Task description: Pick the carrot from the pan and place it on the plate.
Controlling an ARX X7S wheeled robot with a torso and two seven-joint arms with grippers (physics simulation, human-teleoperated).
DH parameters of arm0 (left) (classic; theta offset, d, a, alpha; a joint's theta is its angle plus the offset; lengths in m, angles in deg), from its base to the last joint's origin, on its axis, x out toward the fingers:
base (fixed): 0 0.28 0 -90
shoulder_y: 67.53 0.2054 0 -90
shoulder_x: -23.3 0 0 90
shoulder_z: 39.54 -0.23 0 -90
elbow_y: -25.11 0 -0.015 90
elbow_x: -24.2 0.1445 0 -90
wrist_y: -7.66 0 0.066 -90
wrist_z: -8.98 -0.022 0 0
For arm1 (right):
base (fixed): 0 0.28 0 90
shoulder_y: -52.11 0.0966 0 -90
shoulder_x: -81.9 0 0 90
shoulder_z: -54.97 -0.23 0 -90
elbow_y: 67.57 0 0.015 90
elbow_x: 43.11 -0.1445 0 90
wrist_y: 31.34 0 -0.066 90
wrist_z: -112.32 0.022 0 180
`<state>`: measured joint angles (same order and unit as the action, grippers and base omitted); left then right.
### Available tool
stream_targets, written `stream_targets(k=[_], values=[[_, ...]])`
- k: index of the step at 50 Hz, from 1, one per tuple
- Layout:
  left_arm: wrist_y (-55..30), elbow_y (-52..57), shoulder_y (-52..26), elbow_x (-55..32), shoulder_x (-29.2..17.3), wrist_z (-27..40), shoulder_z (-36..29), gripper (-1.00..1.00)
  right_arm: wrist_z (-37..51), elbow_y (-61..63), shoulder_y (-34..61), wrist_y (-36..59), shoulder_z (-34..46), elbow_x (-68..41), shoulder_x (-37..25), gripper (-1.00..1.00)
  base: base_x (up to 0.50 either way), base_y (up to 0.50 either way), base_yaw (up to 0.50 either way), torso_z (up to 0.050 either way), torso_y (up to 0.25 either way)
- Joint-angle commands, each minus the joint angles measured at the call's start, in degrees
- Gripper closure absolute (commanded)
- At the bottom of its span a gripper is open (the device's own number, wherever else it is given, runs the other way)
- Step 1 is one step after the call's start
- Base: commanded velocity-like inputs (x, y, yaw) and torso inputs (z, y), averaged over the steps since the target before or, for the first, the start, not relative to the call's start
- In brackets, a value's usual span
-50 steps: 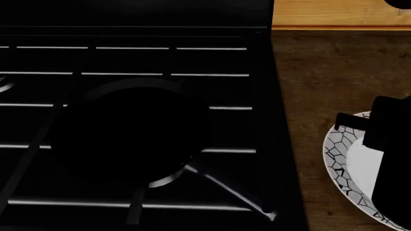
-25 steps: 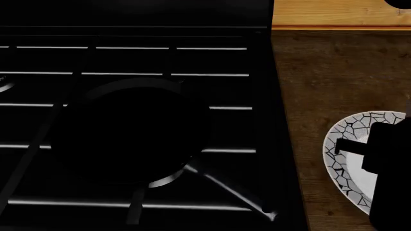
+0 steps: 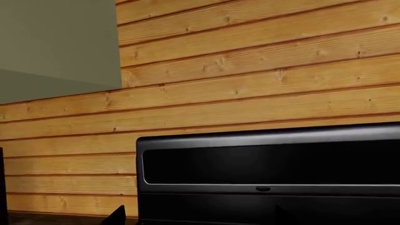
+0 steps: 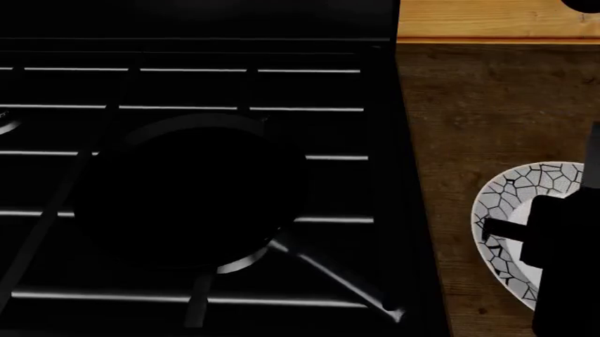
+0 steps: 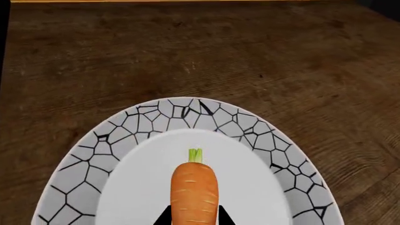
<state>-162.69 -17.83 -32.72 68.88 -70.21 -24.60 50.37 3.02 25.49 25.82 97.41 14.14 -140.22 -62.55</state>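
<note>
On my right wrist feed, the right gripper (image 5: 194, 220) shows only as two dark fingertips (image 5: 164, 218) at the bottom edge, one on each side of the carrot (image 5: 194, 196). They sit against it, so I read the carrot as clamped between them. It points its green stem toward the middle of the frame, over the plain white centre of the plate (image 5: 153, 114), whose cracked-mosaic rim arcs across the lower half. I cannot tell whether the carrot touches the plate or hangs just above it.

In the head view the right arm is a black mass at the lower right, covering part of the plate (image 4: 511, 189) on the brown wooden counter (image 4: 487, 105). The pan (image 4: 192, 193) sits on the black stove (image 4: 187, 70) at centre left, barely visible against the grates.

My left wrist feed shows a wooden plank wall (image 3: 250, 70) and the stove's back panel (image 3: 269, 173); the left gripper's two dark fingertips just show at the bottom edge.
</note>
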Motion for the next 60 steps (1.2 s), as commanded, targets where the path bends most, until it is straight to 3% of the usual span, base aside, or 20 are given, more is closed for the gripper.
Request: stream_targets(k=[1,17,18,38,60], values=[[-0.04,-0.13,0.18,-0.47,-0.13,0.76,-0.31,-1.0,-1.43,-1.03,-0.58,-0.08,-0.25,0.86,0.16,1.0,0.0,0.0,0.0,0.0,0.0],[-1.88,0.91,-0.23,0.04,-0.85,0.74,-1.6,-1.0,-1.72,-0.57,-1.43,-1.18,-1.09,-0.07,-0.6,1.0,0.0,0.0,0.0,0.0,0.0],[-2.09,1.06,-0.21,0.15,-0.91,0.74,-1.78,-1.0,-1.65,-0.86,-1.75,-1.75,-1.47,-0.62,-0.64,-1.0,0.0,0.0,0.0,0.0,0.0],[-4.36,2.51,-0.59,1.92,-1.84,0.01,-3.72,-1.0,-0.17,1.17,-1.68,-3.11,-3.46,-2.68,-2.45,-1.0,0.0,0.0,0.0,0.0,0.0],[-4.78,2.94,-0.97,2.72,-1.45,-0.61,-4.25,-1.0,8.95,18.83,9.6,-1.03,-11.54,-12.38,-9.85,-1.0,0.0,0.0,0.0,0.0,0.0]])
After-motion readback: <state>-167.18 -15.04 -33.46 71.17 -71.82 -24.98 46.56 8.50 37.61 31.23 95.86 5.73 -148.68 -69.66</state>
